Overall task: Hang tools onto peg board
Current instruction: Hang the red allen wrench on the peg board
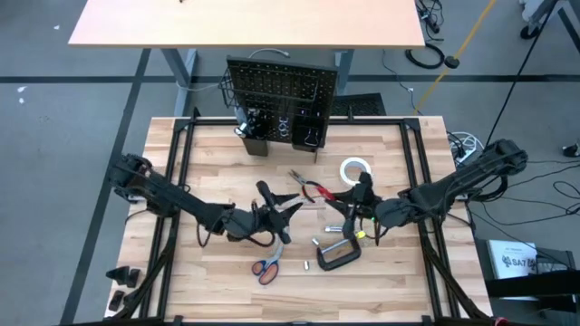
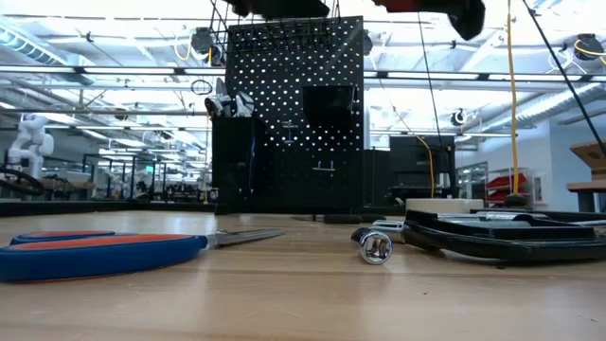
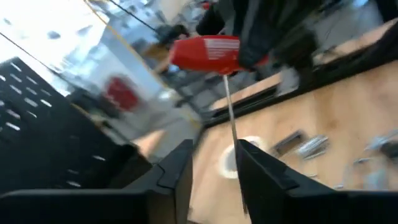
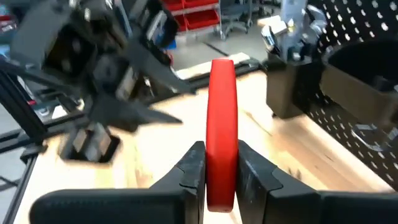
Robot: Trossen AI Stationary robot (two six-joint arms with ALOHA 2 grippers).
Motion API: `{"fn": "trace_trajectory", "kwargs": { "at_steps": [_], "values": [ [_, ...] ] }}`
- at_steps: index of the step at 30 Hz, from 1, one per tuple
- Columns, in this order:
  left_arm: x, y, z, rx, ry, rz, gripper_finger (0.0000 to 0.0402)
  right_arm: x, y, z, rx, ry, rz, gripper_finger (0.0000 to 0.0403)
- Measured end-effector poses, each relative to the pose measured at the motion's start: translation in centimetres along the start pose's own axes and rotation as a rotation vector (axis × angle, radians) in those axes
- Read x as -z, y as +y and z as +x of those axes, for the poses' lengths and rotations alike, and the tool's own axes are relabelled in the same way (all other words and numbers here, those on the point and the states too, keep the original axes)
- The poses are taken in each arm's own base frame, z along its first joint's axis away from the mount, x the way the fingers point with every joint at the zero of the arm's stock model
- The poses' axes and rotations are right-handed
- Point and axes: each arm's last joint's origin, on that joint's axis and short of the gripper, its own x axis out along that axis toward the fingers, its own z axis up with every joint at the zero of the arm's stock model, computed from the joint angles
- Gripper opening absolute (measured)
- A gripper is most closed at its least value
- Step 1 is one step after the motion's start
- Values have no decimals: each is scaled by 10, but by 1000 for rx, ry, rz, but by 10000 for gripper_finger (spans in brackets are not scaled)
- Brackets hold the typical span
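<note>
- Screwdriver (image 4: 221, 124): its red handle is clamped between the fingers of the right hand (image 4: 221, 149), up in the air above the middle of the counter (image 1: 208, 163), not lying on it.
- Left hand (image 3: 211, 152): its fingers stand apart with the thin steel shaft running through the gap, close against one finger. It looks like a pass from one hand to the other, with the right hand carrying the weight.
- To do the pass well, I judge the left hand should stay wide until it has drawn straight back along the shaft. A sideways pull could snag the shaft and twist the handle in the right hand's grip.
- The right hand should hold firm and keep the handle level. It grips a smooth, rounded handle, which could roll if knocked.
- Below the hands, the orange-handled scissors (image 1: 267, 267) and the black clamp (image 1: 337, 256) lie on the near part of the counter. The white tape roll (image 1: 355, 169) lies farther back, beside the right arm. All are well below the raised hands.
- Farthest off, the peg board (image 1: 281, 86) stands upright at the back edge, with dark bins (image 1: 254, 140) along its foot. The carry should rise over the bins, and the tool should meet the board squarely, handle up, so that it settles instead of dropping behind.
</note>
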Motion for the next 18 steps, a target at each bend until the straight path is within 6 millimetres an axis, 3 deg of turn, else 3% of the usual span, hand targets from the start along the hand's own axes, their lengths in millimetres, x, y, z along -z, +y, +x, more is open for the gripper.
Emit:
{"fn": "trace_trajectory", "kwargs": {
  "at_steps": [7, 10, 18],
  "values": [
    [-10, 38, -2, 443, -107, -451, 135, 10, -5, -1, -83, 163, 48, 46],
    [-3, 40, 3, 545, -76, -494, 135, 14, -4, 5, -155, 236, 63, 46],
    [22, 36, 28, 611, 16, -561, 135, 20, -4, 18, -229, 305, 54, 46]
  ]
}}
